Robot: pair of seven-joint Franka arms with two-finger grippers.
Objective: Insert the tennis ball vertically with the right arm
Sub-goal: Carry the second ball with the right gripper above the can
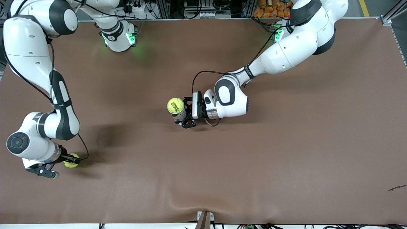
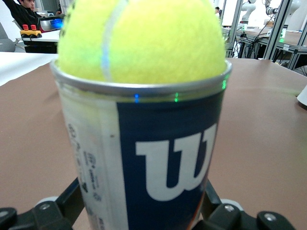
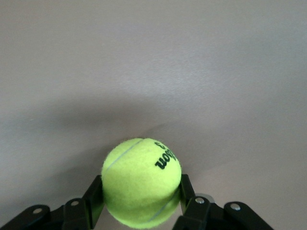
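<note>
Down at eight o'clock on the table (image 1: 222, 178), nearest the camera, the right gripper (image 1: 65, 160) has its jaws clamped on a ball (image 1: 72, 160). The right wrist view confirms it: fingers (image 3: 94, 194) press both flanks of the ball (image 3: 142, 188), which looks to be resting on the table or barely off it. That's the grasp stage, and I'd say the insertion is all ahead.

Up toward the centre, the can (image 1: 180, 116) stands upright with the left gripper (image 1: 188, 114) around it, jaws at their widest either side of its wall. Whether they press the can or just bracket it, I cannot tell. Here's the catch: a second ball (image 1: 175, 105) already sits in the can's mouth, poking above the rim (image 2: 139, 86) in the left wrist view, with the can (image 2: 158, 158) filling the frame.

To do this well, as I read it: lift straight up first so the ball doesn't roll in the jaws, carry it high toward two o'clock, stop directly over the can's mouth, then descend plumb. With the mouth occupied, the fit looks doubtful; a slow descent would keep the can from tipping.
</note>
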